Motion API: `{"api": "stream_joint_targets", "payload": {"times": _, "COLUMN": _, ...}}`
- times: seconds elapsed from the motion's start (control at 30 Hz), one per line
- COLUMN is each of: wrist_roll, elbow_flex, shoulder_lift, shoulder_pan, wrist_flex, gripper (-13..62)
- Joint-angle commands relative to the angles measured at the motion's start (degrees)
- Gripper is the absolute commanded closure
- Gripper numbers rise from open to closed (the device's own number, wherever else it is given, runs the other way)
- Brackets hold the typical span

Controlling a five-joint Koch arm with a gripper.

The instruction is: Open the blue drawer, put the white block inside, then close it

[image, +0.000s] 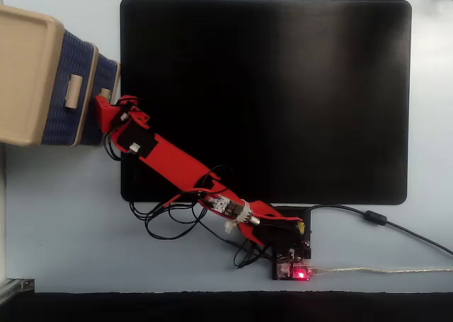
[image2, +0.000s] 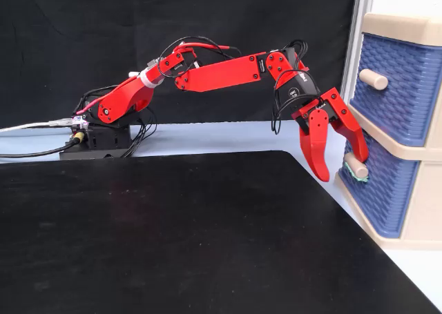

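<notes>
Black mat (image2: pixel 173 231); jaws part-hide blue drawer (image2: pixel 383 190) handle (image2: pixel 356 166).

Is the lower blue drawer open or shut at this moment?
Shut. In both fixed views the lower blue drawer sits flush with the frame like the upper drawer, with the open gripper around its handle.

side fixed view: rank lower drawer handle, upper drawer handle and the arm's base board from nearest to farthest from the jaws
1. Lower drawer handle, right at the gripper.
2. Upper drawer handle, above and to the right.
3. Base board, far left at the arm's foot.
</notes>
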Motion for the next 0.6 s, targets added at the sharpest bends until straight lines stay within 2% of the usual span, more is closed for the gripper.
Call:
{"api": "stream_joint_targets", "payload": {"times": 0.0, "wrist_roll": 1.1, "elbow_flex": -1.2, "shoulder_lift": 13.5, "shoulder_pan": 5.8, "wrist_flex": 14.4, "gripper": 15.3}}
{"api": "stream_joint_targets", "payload": {"times": 0.1, "wrist_roll": -3.5, "elbow_flex": -1.0, "shoulder_lift": 25.3, "shoulder_pan": 14.7, "wrist_flex": 32.7, "gripper": 15.4}}
{"api": "stream_joint_targets", "payload": {"times": 0.2, "wrist_roll": -20.0, "elbow_flex": 0.6, "shoulder_lift": 34.0, "shoulder_pan": 24.3, "wrist_flex": 40.6, "gripper": 15.6}}
{"api": "stream_joint_targets", "payload": {"times": 0.27, "wrist_roll": -31.4, "elbow_flex": 6.5, "shoulder_lift": 38.5, "shoulder_pan": 34.7, "wrist_flex": 42.0, "gripper": 15.7}}
{"api": "stream_joint_targets", "payload": {"times": 0.37, "wrist_roll": -42.4, "elbow_flex": 24.0, "shoulder_lift": 43.7, "shoulder_pan": 48.7, "wrist_flex": 40.9, "gripper": 15.7}}
{"api": "stream_joint_targets", "payload": {"times": 0.57, "wrist_roll": -62.5, "elbow_flex": 59.5, "shoulder_lift": 53.5, "shoulder_pan": 63.5, "wrist_flex": 33.2, "gripper": 15.6}}
